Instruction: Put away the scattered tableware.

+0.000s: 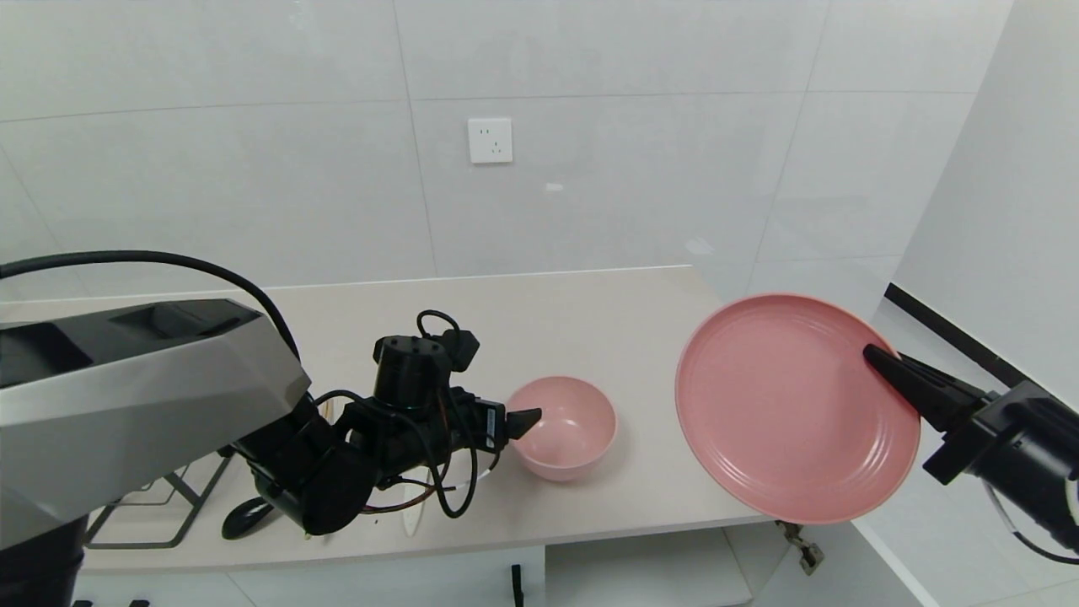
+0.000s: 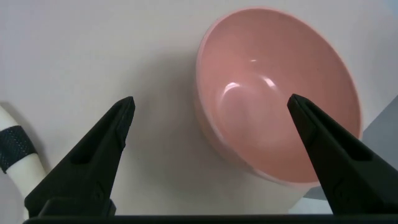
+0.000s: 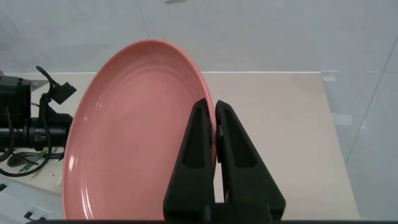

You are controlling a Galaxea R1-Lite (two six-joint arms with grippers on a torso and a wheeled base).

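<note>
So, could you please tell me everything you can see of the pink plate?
The pink plate is round and matte and looks like plastic, with a shallow well, faint concentric ridges and a slightly raised rim. It is empty and looks intact. It hangs in the air, steeply tilted, over the right end of the counter, with its upper face turned toward the robot. Only the right gripper touches it, shut on the rim at its right edge.

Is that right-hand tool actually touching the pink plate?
Touching. The right wrist view shows the right tool clamped on the rim of the pink plate.
</note>
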